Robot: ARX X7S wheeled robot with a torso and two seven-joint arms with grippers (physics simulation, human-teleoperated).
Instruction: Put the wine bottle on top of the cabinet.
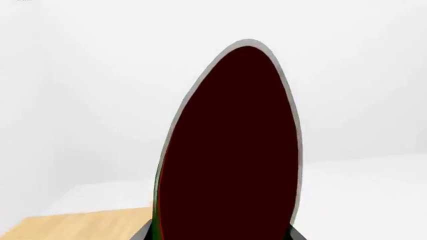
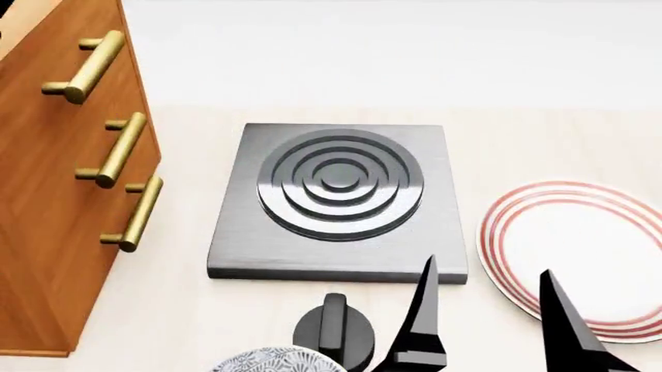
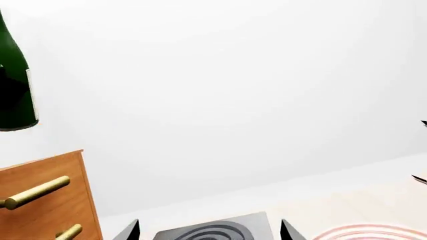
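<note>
The wine bottle (image 1: 230, 150) fills the left wrist view, seen from its dark round base. My left gripper (image 1: 220, 238) is shut on it, a jaw showing on each side of the glass. In the right wrist view the dark green bottle (image 3: 15, 85) hangs upright a little above the orange-brown cabinet (image 3: 47, 200); its neck is out of frame. The cabinet (image 2: 52, 194), with brass handles, stands at the head view's left, and only a small dark piece of the bottle or the left gripper shows there, in the top left corner. My right gripper (image 2: 494, 325) is open and empty, low over the table's near side.
A grey square hob (image 2: 336, 198) with concentric rings lies mid-table. A red-striped white plate (image 2: 579, 248) sits to its right. A black knob-like object (image 2: 333, 329) and a patterned bowl rim (image 2: 274, 363) are at the near edge. A white wall is behind.
</note>
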